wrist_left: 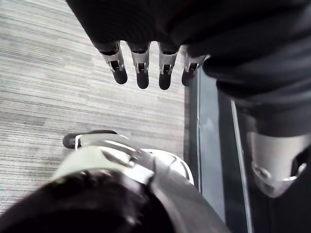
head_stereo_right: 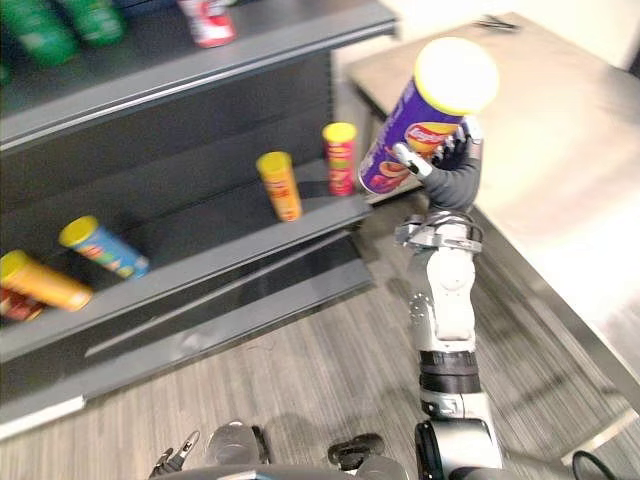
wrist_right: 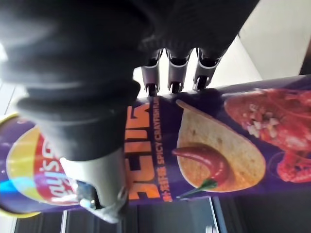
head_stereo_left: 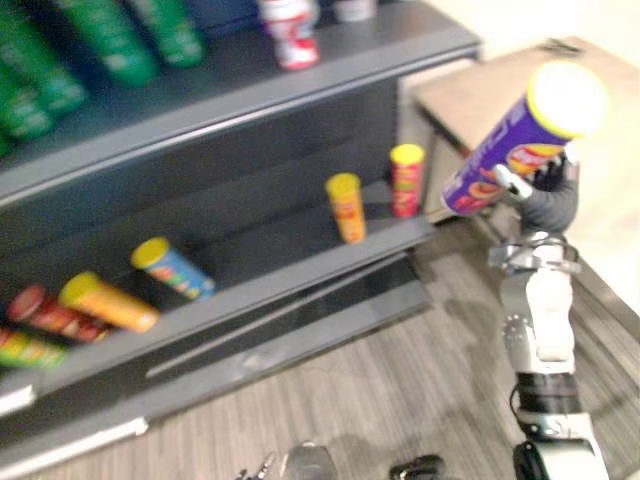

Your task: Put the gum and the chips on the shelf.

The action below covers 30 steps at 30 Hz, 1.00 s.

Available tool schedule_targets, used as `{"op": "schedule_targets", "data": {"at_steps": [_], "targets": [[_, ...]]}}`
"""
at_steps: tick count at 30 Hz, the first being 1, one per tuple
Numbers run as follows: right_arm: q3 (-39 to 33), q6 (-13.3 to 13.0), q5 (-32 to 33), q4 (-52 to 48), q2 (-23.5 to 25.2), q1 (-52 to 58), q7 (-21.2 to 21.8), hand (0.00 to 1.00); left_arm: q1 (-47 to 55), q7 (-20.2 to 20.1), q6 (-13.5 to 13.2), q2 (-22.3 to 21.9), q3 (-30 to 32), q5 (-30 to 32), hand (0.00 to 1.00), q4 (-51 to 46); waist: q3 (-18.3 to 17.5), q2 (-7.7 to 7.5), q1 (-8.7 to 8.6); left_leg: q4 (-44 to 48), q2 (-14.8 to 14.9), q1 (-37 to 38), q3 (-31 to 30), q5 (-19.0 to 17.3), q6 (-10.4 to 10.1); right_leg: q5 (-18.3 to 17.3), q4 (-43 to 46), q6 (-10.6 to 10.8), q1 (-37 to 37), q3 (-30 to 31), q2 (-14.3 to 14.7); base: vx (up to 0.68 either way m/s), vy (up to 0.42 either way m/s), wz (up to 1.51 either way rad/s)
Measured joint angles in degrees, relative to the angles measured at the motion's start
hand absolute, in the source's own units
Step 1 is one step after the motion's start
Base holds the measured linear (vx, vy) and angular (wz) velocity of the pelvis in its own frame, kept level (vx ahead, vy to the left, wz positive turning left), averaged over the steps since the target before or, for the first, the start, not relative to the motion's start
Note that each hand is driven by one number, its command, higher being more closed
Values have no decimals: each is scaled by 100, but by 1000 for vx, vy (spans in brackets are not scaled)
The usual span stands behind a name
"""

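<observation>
Your right hand (head_stereo_right: 455, 172) is raised and curled round the purple chips can (head_stereo_right: 415, 120), which tilts with its yellow lid upward, held in the air just off the right end of the dark shelf (head_stereo_left: 300, 272) and beside the grey table (head_stereo_right: 570, 160). On the lower shelf board an orange can (head_stereo_left: 346, 207) and a red can (head_stereo_left: 407, 180) stand upright near that end, and other cans (head_stereo_left: 108, 302) stand upright further left. Your left hand (wrist_left: 141, 65) hangs over the wood-pattern floor (wrist_left: 58, 97), fingers straight and relaxed, holding nothing
</observation>
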Motion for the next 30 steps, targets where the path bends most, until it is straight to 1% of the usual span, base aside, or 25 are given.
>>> {"op": "schedule_targets", "data": {"at_steps": [1,2,3,4,6,7,8,9,11,12,13,14,15,17,19,21,24,25,28,29,30], "targets": [[-163,-8,-1,-101,10,133,5,100,-61,-5,-2,43,-11,14,0,106,5,-9,-20,-312,-88,22,33,-18,-26,33,71,-3,-4,-227,-105,-139,257,132],[-244,-5,0,-102,35,212,-1,100,-95,-6,6,84,-40,20,0,166,1,-53,-25,-327,-116,-18,140,-26,-41,51,101,-16,8,-286,-166,-142,304,134],[-369,0,-1,-102,81,365,-2,100,-105,-7,25,161,-70,35,0,204,-26,-142,-87,-265,-167,-138,258,-26,-40,140,88,1,83,-417,-250,-155,370,136],[-428,0,-5,-113,93,471,-3,100,-84,-12,23,185,-72,92,0,202,-71,-213,-156,-284,-228,-177,488,-30,-35,226,83,82,187,-573,-333,-129,303,129],[-495,-5,-6,-265,91,599,-19,100,-83,-9,18,253,-81,244,0,205,-173,-273,-178,-333,-289,-327,774,-59,-11,329,112,186,204,-848,-421,-97,266,89],[-570,-12,-15,-382,91,658,-35,100,-94,-7,18,276,-100,271,0,236,-184,-272,-186,-500,-376,-366,779,-84,-40,362,246,226,201,-986,-505,-98,292,66],[-631,-12,-15,-419,92,692,-58,100,-106,-7,17,275,-111,277,0,291,-188,-265,-185,-608,-426,-366,775,-102,-66,359,341,223,201,-1033,-563,-108,262,65],[-806,-11,-19,-475,92,769,-174,100,-187,-8,18,313,-130,291,0,439,-194,-265,-194,-906,-602,-353,762,-106,-73,332,661,188,207,-1103,-786,-113,258,50],[-938,-11,-24,-474,92,787,-248,100,-203,-5,16,344,-185,392,0,490,-192,-268,-197,-1091,-747,-332,734,-101,-67,318,900,171,232,-1180,-970,-91,182,42],[-1025,-11,-33,-472,94,838,-288,100,-233,-4,14,392,-244,493,0,560,-190,-294,-200,-1214,-909,-290,694,-75,-30,317,1102,171,274,-1200,-1181,-63,155,28],[-1063,-11,-65,-470,98,869,-317,100,-237,-1,14,415,-282,499,0,588,-189,-319,-198,-1267,-995,-247,672,-55,1,317,1181,171,302,-1200,-1266,-65,188,27],[-1058,-11,-203,-466,139,919,-371,100,-235,3,16,439,-308,511,0,604,-193,-379,-193,-1338,-1147,-193,632,-37,30,317,1277,172,369,-1196,-1430,-62,181,16],[-1043,-11,-234,-466,197,966,-376,100,-233,6,15,467,-332,511,0,606,-199,-438,-190,-1430,-1241,-145,625,-22,55,318,1294,173,381,-1170,-1504,-68,176,15],[-1019,-8,-275,-466,361,1055,-390,100,-233,13,9,608,-345,508,0,598,-207,-613,-154,-1701,-1397,-88,615,29,134,342,1297,201,368,-1157,-1582,-112,157,9],[-956,-3,-410,-466,414,1105,-389,100,-196,26,11,630,-334,506,0,591,-223,-711,-136,-1885,-1477,-29,614,30,124,352,1283,215,363,-1122,-1598,-111,106,5],[-834,-4,-450,-467,409,1109,-376,100,-163,29,13,654,-339,507,0,591,-235,-750,-132,-1879,-1472,-35,619,28,128,356,1278,224,350,-963,-1592,-102,63,2],[-735,-5,-451,-467,406,1109,-366,100,-163,32,11,656,-370,507,0,574,-233,-756,-108,-1823,-1411,-51,632,28,128,352,1274,224,339,-871,-1548,-36,14,1],[-647,-5,-450,-456,391,1109,-365,100,-162,53,11,661,-392,507,0,567,-229,-756,-103,-1713,-1343,-104,632,26,129,345,1272,214,339,-870,-1511,-10,-11,5],[-414,-5,-448,-433,377,1108,-331,100,-156,70,9,681,-400,507,0,466,-215,-778,-73,-1258,-1120,-337,573,-129,142,337,1294,205,348,-899,-1440,17,-8,10],[-355,-4,-448,-400,357,1108,-268,100,-150,66,8,688,-405,504,0,387,-208,-791,-7,-1084,-1061,-414,513,-220,138,339,1342,204,377,-934,-1453,24,28,14],[-335,-4,-448,-379,336,1108,-230,100,-157,63,8,688,-410,504,0,354,-203,-799,18,-1011,-1048,-454,462,-256,145,342,1412,200,407,-955,-1476,36,57,40]]}}
